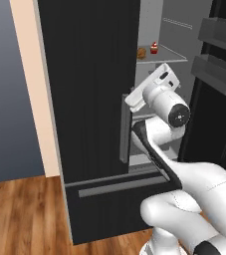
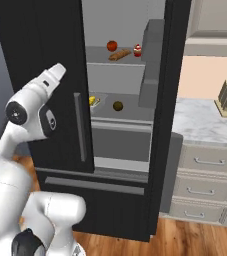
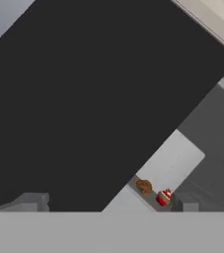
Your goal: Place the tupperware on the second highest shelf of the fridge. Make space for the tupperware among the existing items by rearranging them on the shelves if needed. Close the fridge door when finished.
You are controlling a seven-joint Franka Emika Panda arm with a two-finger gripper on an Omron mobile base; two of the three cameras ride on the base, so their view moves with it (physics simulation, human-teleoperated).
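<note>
We saw the fridge [image 2: 45, 75], a tall slab of smooth matte black, with its right door [image 2: 167, 100] swung wide and its left door [image 1: 84, 84] shut; everything below is placed against it. A grey vertical bar handle [image 2: 78, 126] ran down the shut door's inner edge, and beneath both doors sat a wide drawer front [image 2: 95, 186] with a flat grey horizontal pull. The interior was pale grey and plain. Boxy grey door bins [image 1: 215, 72] hung on the inside of the open door.

The white arm, rounded and glossy with dark joint caps, rose in front of the shut door, its wrist level with the handle. The gripper's fingertips were in sight in the hand view, spread wide apart.

Inside the fridge, the upper shelf [image 2: 116, 63] carried a round red tomato [image 2: 112, 45], an elongated brown bread roll [image 2: 120, 54] and a red-topped cupcake [image 2: 137, 50] in a row. Below it, the second highest shelf [image 2: 120, 119], a wide flat plate with a thick grey front edge, held the tupperware [image 2: 94, 101] at its left end, close behind the door handle: a small clear rectangular box showing yellow inside. A brownish-green round fruit [image 2: 117, 106] sat near it to the right, apart from the box
</note>
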